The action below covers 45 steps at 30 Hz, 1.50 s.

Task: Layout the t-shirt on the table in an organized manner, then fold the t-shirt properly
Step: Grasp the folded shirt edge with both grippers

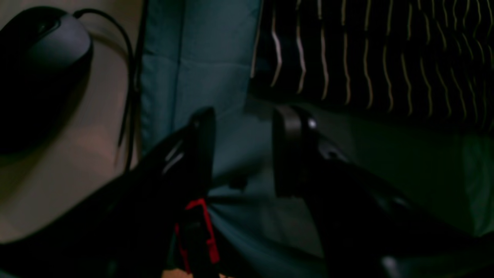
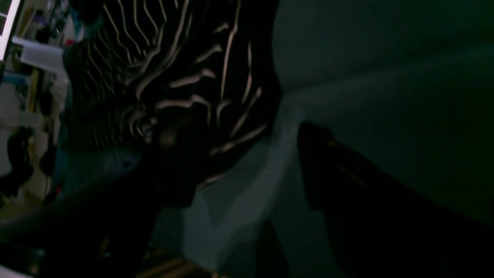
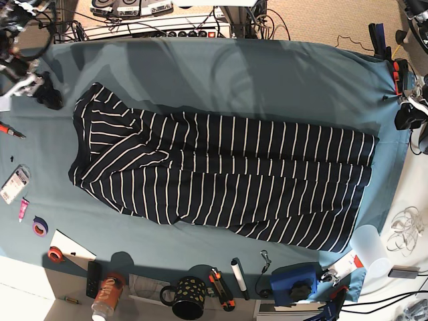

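The t-shirt (image 3: 221, 180), dark with thin white stripes, lies in long overlapping folds across the teal table (image 3: 234, 73), its sleeves to the left and its hem to the right. At the table's far left my right gripper (image 3: 50, 97) hovers by the shirt's upper left corner. The right wrist view shows this gripper (image 2: 247, 166) open, bunched striped fabric (image 2: 185, 77) below, behind one finger (image 2: 173, 162), and bare cloth between the jaws. My left gripper (image 3: 406, 115) stays at the right edge. In the left wrist view it (image 1: 245, 150) is open over bare cloth, just short of the shirt (image 1: 370, 50).
A mug (image 3: 187, 297), a can (image 3: 107, 294), a marker (image 3: 239, 277), tape rolls (image 3: 40, 226) and a blue tool (image 3: 294, 281) line the front edge. A paper cup (image 3: 368, 244) sits at the front right. A wired mouse (image 1: 50, 42) lies off the cloth beside the left gripper.
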Motion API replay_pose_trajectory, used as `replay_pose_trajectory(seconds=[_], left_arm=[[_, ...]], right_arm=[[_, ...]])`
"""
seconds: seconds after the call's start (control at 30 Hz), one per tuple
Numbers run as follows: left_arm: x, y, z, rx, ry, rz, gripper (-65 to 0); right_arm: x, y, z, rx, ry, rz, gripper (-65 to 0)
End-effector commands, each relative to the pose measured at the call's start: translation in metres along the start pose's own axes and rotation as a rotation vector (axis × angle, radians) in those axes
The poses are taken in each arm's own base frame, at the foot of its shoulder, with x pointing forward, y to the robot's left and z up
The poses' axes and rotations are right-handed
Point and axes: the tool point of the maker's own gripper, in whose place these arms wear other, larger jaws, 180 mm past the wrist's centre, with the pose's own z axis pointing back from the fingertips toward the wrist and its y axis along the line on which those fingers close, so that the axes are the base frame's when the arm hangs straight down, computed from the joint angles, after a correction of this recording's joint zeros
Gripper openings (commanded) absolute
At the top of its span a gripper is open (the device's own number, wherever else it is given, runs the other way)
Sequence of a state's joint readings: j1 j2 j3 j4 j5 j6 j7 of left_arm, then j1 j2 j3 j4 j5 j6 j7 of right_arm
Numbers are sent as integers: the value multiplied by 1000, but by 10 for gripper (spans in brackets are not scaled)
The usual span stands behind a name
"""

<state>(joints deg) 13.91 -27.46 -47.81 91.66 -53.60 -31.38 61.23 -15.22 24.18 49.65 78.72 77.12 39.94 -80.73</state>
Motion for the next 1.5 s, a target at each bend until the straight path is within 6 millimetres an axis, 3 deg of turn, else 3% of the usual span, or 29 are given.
replay_pose_trajectory(seconds=[0.0,0.23,0.43,0.73,1.03,1.3,1.47], left_arm=[[17,-2,5,-13,-53,-20,-418],[17,-2,5,-13,-54,-18,-418],[17,-2,5,-13,-54,-19,-418],[17,-2,5,-13,-55,-19,-418],[23,-2,5,-13,-84,-19,-418],[20,-5,3,-19,-83,-9,-418],[4,-29,-16,-86,-50,7,-418]], right_arm=[[9,5,0,15,-24,19,-251],[-42,25,-38,76,107,-22,-251],[-58,38,-51,122,101,-71,-251],[-40,56,-51,220,7,-104,-251],[-5,64,-70,222,-36,-35,-251],[-23,48,-79,115,56,-3,-251],[-23,47,-79,110,59,0,-251]])
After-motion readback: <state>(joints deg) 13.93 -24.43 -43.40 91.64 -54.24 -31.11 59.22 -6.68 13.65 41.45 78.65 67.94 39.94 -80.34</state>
